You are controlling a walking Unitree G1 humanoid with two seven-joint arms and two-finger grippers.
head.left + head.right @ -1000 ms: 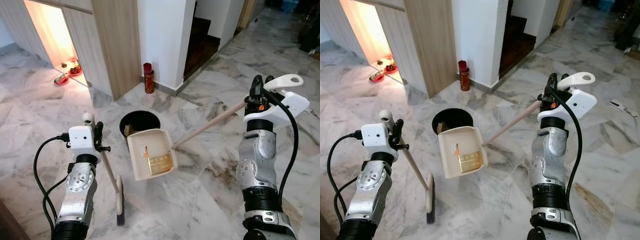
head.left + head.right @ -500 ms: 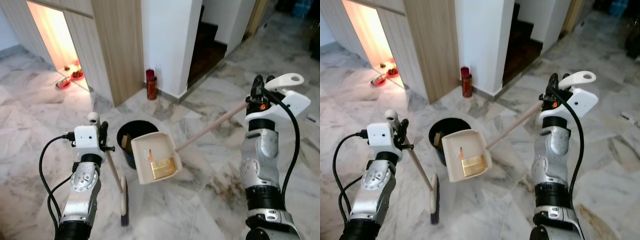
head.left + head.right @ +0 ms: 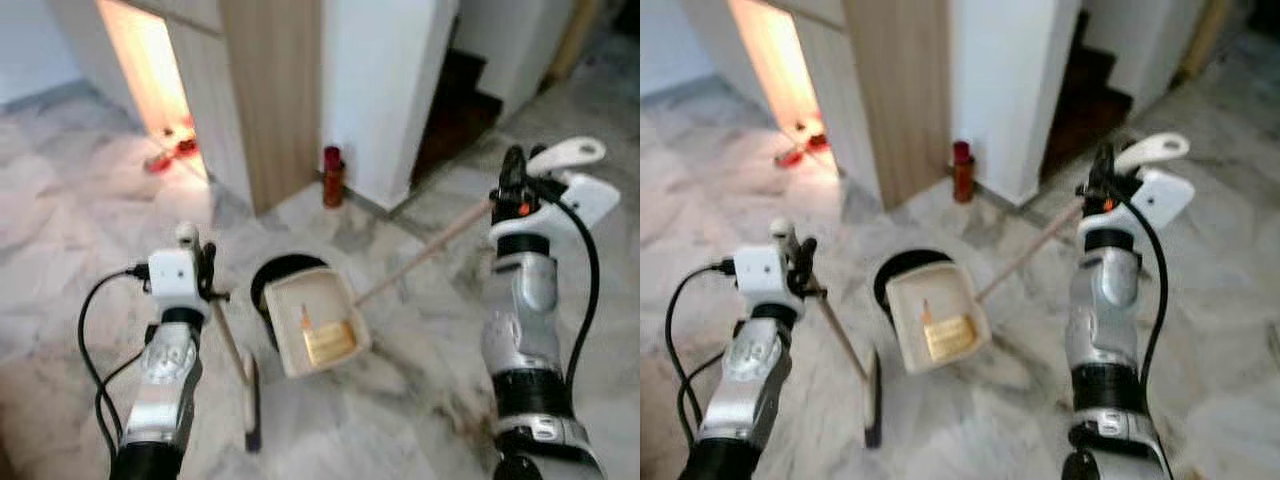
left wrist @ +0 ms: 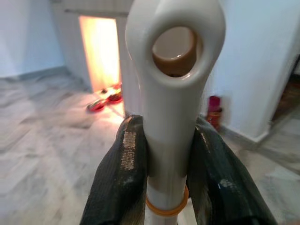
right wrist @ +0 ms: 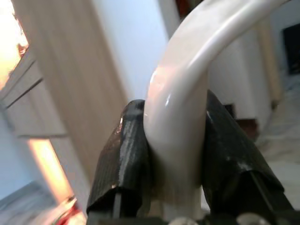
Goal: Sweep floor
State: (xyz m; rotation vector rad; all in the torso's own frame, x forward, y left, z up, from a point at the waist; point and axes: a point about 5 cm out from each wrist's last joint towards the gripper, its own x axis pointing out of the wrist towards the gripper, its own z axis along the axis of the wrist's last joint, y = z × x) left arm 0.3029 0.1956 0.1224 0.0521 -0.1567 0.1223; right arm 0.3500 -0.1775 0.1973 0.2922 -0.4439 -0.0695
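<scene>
In the left eye view the whole scene has slid and blurred against half a second ago, so the camera has swung; the tools sit the same in the grips. The left gripper (image 3: 203, 268) is clamped on the top of the cream-handled broom (image 3: 232, 352), whose dark bristle head rests on the grey marble floor (image 3: 400, 420) below and ahead of that claw. The right gripper (image 3: 517, 180) grips the white hooked end of the long wooden-handled cream plastic dustpan (image 3: 315, 320), which hangs down and to the left of it, its back edge over the round black bin (image 3: 272, 283). A flat golden-brown packet (image 3: 328, 340) lies in the pan, not yet tipped out.

The right eye view gives the same layout: the pan has come closer over the bin mouth than a second ago, which I judge puts emptying next.

In the left wrist view both black fingers (image 4: 123, 173) press the white handle with its hanging hole.

In the right wrist view the fingers (image 5: 125, 157) pinch the curved white handle end firmly.
</scene>
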